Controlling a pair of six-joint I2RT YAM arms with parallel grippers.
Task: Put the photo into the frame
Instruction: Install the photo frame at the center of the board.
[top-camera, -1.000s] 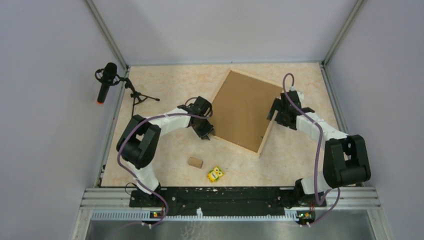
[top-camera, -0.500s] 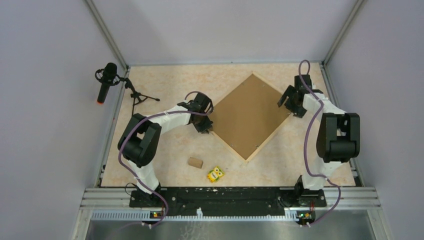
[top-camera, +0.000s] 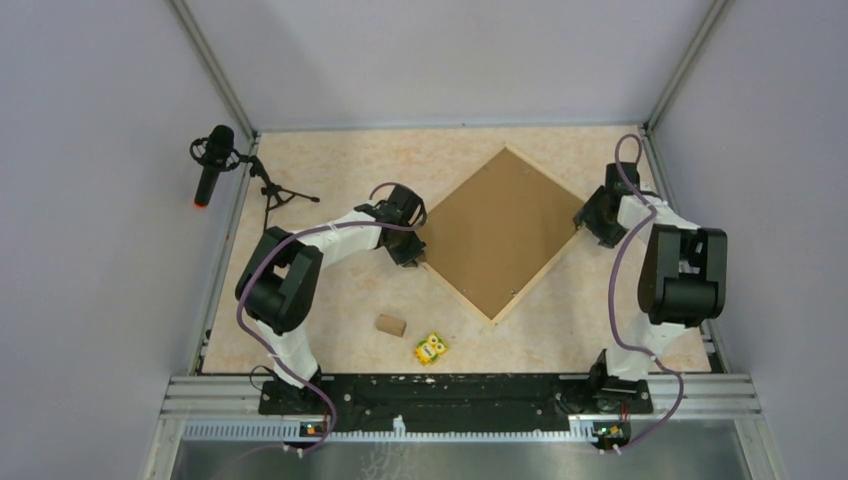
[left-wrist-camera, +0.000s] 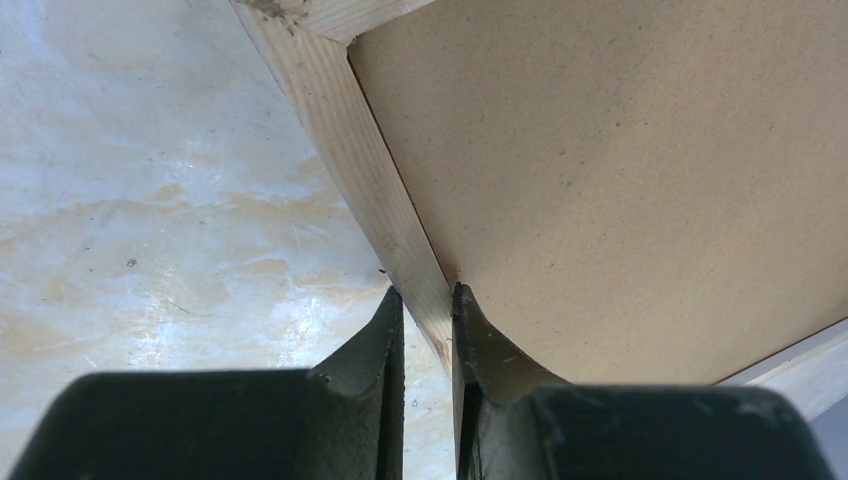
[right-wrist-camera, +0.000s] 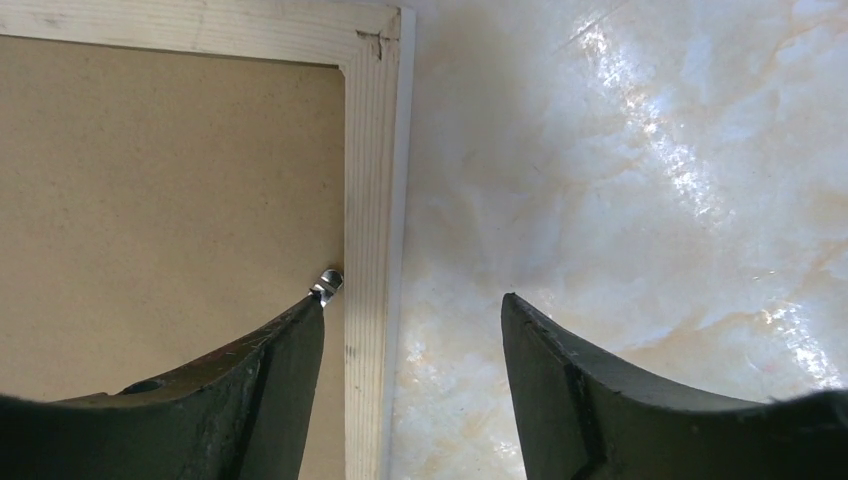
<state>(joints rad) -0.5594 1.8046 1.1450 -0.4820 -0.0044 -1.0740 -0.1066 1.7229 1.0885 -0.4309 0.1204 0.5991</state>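
Observation:
The frame (top-camera: 458, 292) lies face down on the table, turned like a diamond, with its thin pale wood strips around a plain brown backing board (top-camera: 500, 230). My left gripper (top-camera: 415, 255) is shut on the frame's left strip (left-wrist-camera: 350, 150) near the left corner. In the left wrist view, that gripper (left-wrist-camera: 425, 295) has one finger on the table side and one on the board (left-wrist-camera: 620, 170). My right gripper (top-camera: 590, 222) is open at the right corner. In the right wrist view, that gripper (right-wrist-camera: 414, 300) straddles the strip (right-wrist-camera: 368, 180), with its left finger by a small metal clip (right-wrist-camera: 328, 281). The photo is not in view.
A small wooden block (top-camera: 390, 324) and a yellow owl toy (top-camera: 431, 348) lie near the front, below the frame. A microphone on a small stand (top-camera: 210, 165) stands at the left edge. Walls close in the table on the left, back and right.
The frame has turned clockwise from a tilted rectangle to a diamond, pivoting at the left gripper. The right gripper swung out to the right and now sits at the frame's right corner.

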